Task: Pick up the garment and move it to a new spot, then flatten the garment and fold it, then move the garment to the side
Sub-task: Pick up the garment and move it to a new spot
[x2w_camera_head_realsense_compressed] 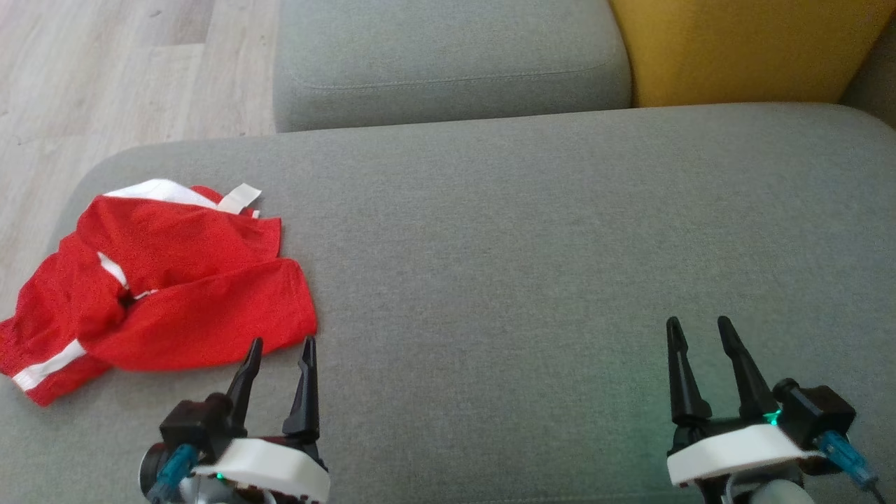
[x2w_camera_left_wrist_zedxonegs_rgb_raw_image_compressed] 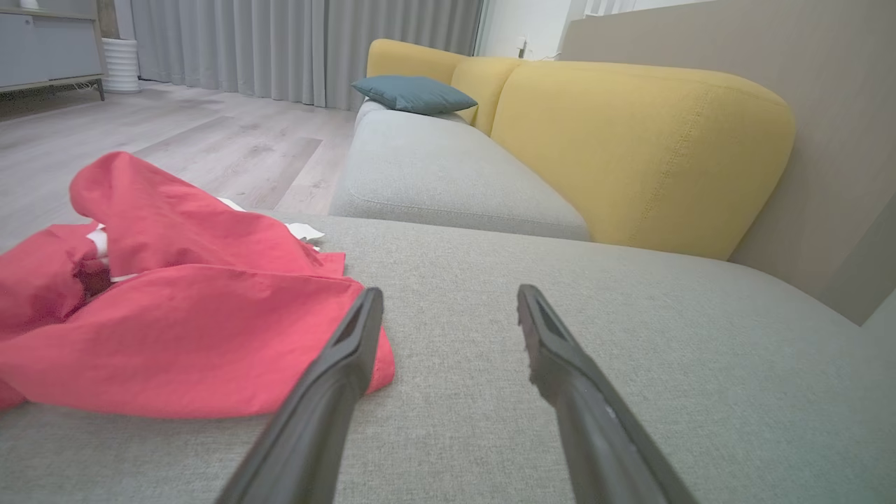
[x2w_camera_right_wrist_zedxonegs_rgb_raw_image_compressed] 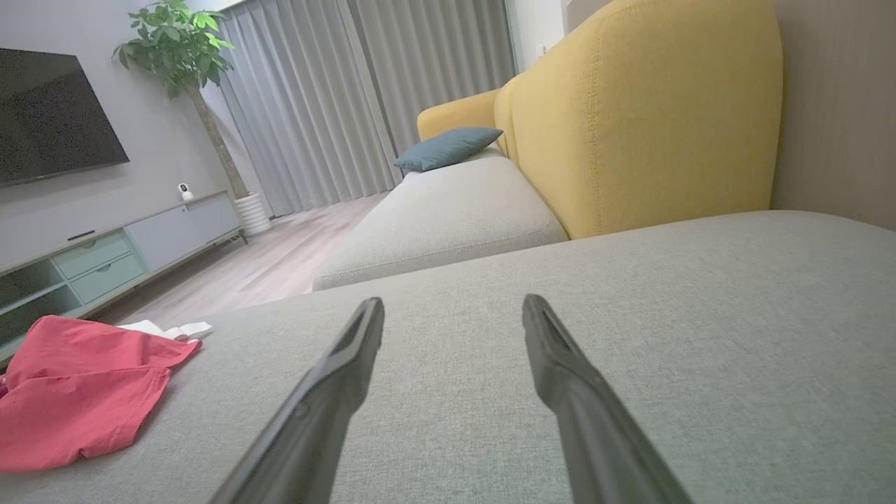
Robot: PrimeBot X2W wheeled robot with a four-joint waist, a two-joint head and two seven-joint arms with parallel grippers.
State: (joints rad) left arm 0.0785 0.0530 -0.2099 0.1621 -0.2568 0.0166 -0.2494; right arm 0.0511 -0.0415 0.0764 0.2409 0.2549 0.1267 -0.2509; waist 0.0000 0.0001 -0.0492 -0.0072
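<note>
A wide grey sofa seat (x2w_camera_head_realsense_compressed: 532,231) spreads across the living room scene, with a yellow backrest (x2w_camera_head_realsense_compressed: 742,49) behind it and pale wood floor (x2w_camera_head_realsense_compressed: 105,77) off to the robot's left. The red garment (x2w_camera_head_realsense_compressed: 175,294), trimmed with white bands, lies crumpled near the seat's left edge. Both arms sit low over the near part of the seat, fingers pointing away from the robot. The left gripper (x2w_camera_head_realsense_compressed: 282,341) has its 2 fingers spread wide and holds nothing; its tips reach the garment's near corner, though contact cannot be told. The right gripper (x2w_camera_head_realsense_compressed: 698,320) is likewise spread wide and empty, well apart from the garment, over bare grey fabric.
</note>
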